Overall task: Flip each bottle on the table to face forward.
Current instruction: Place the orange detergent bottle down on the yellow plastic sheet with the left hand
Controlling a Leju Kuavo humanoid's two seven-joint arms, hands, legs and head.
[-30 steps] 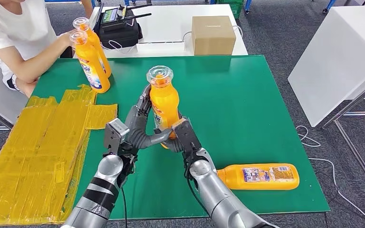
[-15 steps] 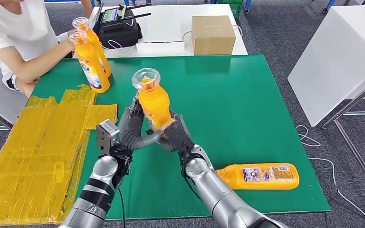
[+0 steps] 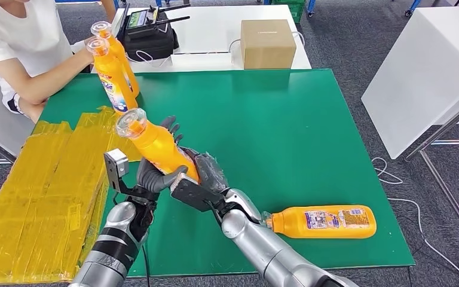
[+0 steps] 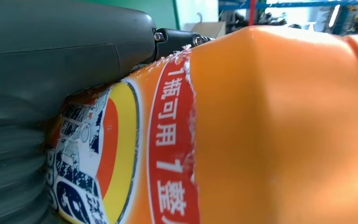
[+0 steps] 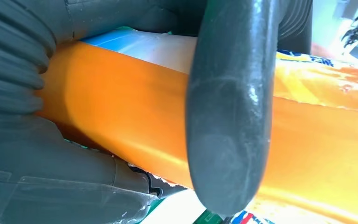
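An orange bottle (image 3: 155, 146) is held up over the green table (image 3: 287, 119) by the right hand, its cap tipped to the left. The left hand (image 3: 155, 173) is open against it and the right hand (image 3: 206, 176) is wrapped around it. Another bottle (image 3: 323, 222) is lying flat near the table's front edge.

I see open green mat (image 3: 287, 119) across the middle and right of the counter, wide enough for either hand to sweep through. Near the front right edge a lying orange bottle (image 3: 326, 222) blocks the lane just beside my right forearm. At the far left corner two upright orange bottles (image 3: 115, 72) stand touching a person's hand (image 3: 86, 52). Yellow taped sheets (image 3: 48, 185) cover the left side, flat.
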